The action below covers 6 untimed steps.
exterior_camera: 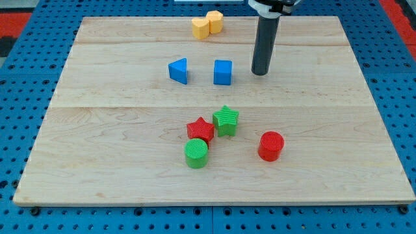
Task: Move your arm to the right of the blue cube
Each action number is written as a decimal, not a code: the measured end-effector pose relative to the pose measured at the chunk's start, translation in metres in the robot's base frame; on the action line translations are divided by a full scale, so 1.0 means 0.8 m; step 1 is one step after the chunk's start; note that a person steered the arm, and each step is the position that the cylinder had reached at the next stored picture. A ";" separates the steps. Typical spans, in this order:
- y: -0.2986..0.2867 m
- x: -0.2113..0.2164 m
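My tip (260, 73) sits at the blue cube's (222, 72) three o'clock.
It is a bare rod that grasps nothing; the cube lies just beside it at its nine o'clock, apart, upper middle of the wooden board (117, 156).

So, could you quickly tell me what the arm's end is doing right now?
My tip: no gripper, holding nothing; it stands just to the view's right of the blue cube, not touching it.

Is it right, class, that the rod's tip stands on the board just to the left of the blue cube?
Not quite. The camera view shows my tip standing on the board just to the view's right of the blue cube, not its left, with a small gap between them.
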State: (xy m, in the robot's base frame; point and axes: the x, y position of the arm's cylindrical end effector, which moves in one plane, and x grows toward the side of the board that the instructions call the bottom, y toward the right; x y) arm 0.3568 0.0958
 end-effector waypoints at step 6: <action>0.003 0.020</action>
